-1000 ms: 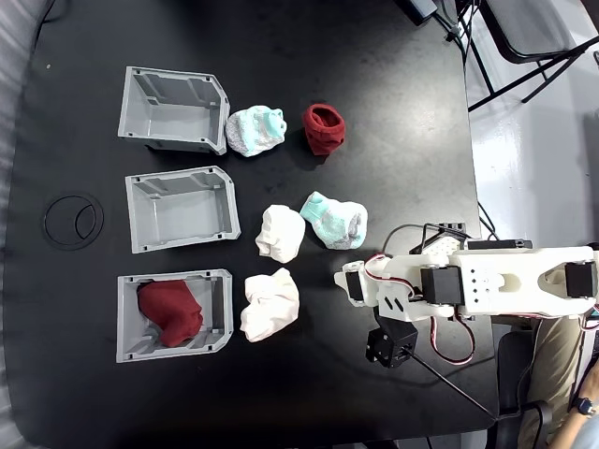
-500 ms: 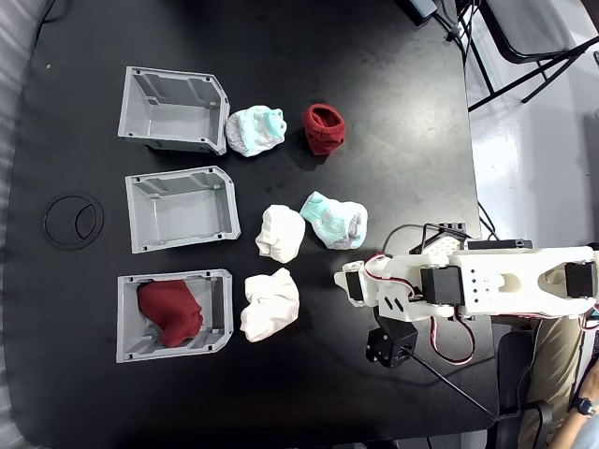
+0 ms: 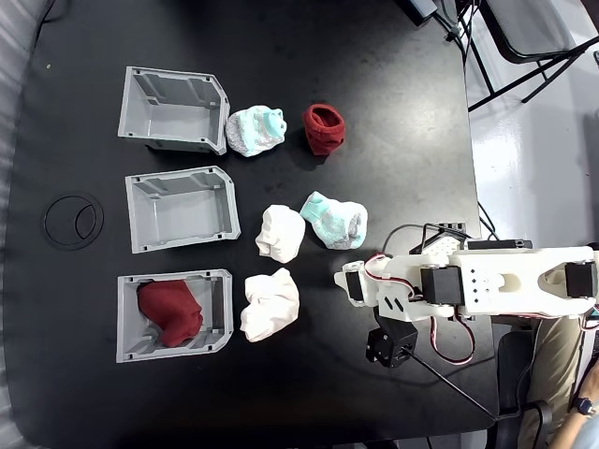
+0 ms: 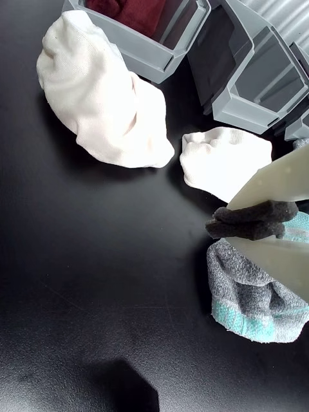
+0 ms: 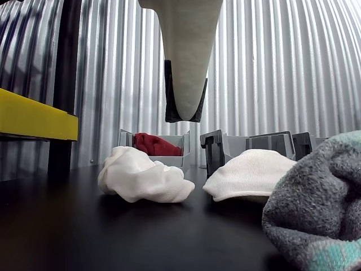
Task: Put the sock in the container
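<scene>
The maroon sock (image 3: 171, 311) lies inside the grey ribbed container (image 3: 174, 277) at the lower left of the fixed view, apart from the arm. The wrist view catches a strip of the sock (image 4: 132, 9) in the container (image 4: 145, 51) at the top edge. In the other view the sock (image 5: 155, 145) pokes above the container wall (image 5: 172, 161). My gripper (image 3: 348, 283) is drawn back near the arm's base, right of the white socks. Its jaws are shut, black pads pressed together with nothing between them (image 4: 251, 222), and it hangs above the table (image 5: 183, 107).
Two more grey bins (image 3: 178, 208) (image 3: 171, 108) stand empty above the filled one. Two white socks (image 3: 270, 305) (image 3: 281, 232), two mint-and-white socks (image 3: 334, 220) (image 3: 255, 130) and a ring-shaped dark red sock (image 3: 324, 128) lie loose on the black table. A person's arm (image 3: 580, 412) is at the lower right.
</scene>
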{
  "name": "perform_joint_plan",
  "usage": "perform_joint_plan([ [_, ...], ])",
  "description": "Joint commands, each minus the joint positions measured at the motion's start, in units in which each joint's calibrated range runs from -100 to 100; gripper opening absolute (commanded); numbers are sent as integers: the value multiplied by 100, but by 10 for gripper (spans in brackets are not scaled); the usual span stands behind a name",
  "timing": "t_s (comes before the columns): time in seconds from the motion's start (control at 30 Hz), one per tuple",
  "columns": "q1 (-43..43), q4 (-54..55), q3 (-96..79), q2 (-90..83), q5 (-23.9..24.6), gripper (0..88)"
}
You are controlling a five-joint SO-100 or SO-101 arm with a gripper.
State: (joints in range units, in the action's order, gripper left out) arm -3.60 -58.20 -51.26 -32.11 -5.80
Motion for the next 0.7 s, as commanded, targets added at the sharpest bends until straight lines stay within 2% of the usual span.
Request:
perform_joint_plan([
  [0.0, 17, 56, 77, -223, -23, 14],
  [0.47, 33, 56, 77, -282, -23, 14],
  [0.67, 49, 39, 22, -1520, -18, 13],
])
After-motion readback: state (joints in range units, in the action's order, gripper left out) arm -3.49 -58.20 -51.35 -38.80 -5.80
